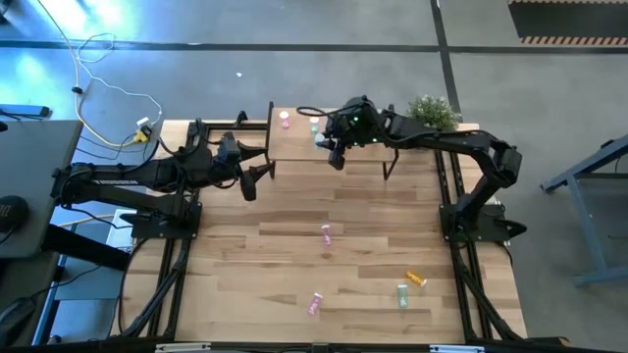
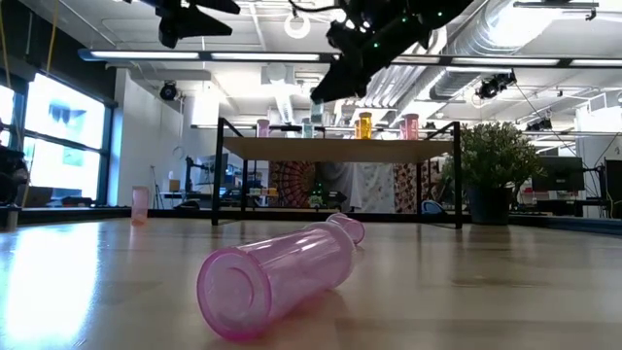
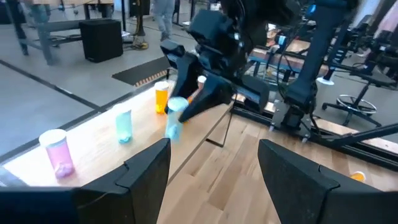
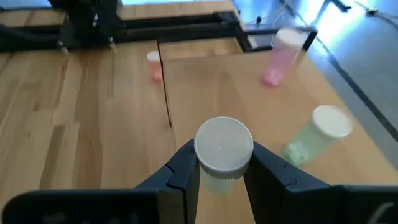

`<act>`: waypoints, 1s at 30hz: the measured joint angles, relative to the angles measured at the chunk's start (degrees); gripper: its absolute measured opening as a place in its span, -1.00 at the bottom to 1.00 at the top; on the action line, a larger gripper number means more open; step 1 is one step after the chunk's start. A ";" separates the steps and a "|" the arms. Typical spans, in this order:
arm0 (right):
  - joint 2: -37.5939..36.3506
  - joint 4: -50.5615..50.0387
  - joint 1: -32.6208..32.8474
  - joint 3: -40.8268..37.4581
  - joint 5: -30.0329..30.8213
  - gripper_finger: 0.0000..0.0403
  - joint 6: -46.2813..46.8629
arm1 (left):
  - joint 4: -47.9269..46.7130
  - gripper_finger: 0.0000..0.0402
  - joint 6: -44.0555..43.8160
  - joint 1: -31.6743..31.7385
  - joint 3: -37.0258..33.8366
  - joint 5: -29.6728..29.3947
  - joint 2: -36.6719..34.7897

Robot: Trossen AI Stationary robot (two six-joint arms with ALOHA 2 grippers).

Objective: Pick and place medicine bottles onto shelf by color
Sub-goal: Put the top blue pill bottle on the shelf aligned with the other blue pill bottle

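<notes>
1. A pink bottle point(image 2: 282, 275) lies on its side on the tabletop point(image 2: 505, 292), in front of the shelf point(image 2: 340, 148).
2. Four bottles stand upright on the shelf.
3. A salmon bottle point(image 2: 140, 205) stands left of the shelf.
4. A potted plant point(image 2: 494, 170) sits right of the shelf.
5. A dark gripper point(image 2: 335, 83) hangs above the shelf.

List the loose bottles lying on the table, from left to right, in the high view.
pink bottle at the front edge → pink bottle mid-table → green bottle → orange bottle

Bright overhead lighting; blue window glare; wrist views blurred.
</notes>
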 joint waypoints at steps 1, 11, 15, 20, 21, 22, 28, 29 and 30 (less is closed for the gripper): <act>0.53 0.02 -0.02 0.02 -0.02 -0.55 -0.05 | -0.37 0.17 -0.21 0.00 0.00 -0.12 -0.02; 3.63 2.05 -1.15 0.15 -1.10 -0.55 -1.57 | -0.63 0.17 -1.45 0.00 0.00 -0.16 0.00; 4.35 2.54 -1.40 0.15 -1.22 -0.55 -2.24 | -1.45 0.17 -1.78 0.00 0.00 -0.18 0.00; 4.56 3.01 -1.86 0.15 -1.29 -0.55 -2.71 | -1.59 0.17 -1.83 -0.02 0.00 -0.25 0.00; 4.80 3.08 -1.90 0.15 -1.29 -0.55 -2.90 | -1.61 0.17 -1.84 -0.02 0.00 -0.27 0.00; 5.01 3.16 -1.91 0.15 -1.29 -0.55 -2.91 | -1.67 0.17 -1.86 -0.02 0.00 -0.35 0.00; 5.38 3.29 -2.14 0.13 -1.67 -0.55 -2.94 | -1.65 0.17 -1.81 -0.02 0.00 -0.38 0.00; 5.38 3.23 -2.14 0.13 -1.68 -0.55 -2.95 | -1.67 0.17 -1.83 -0.02 0.00 -0.37 0.00; 5.38 3.30 -2.14 0.13 -1.70 -0.55 -3.09 | -1.71 0.17 -1.83 -0.02 0.00 -0.38 0.00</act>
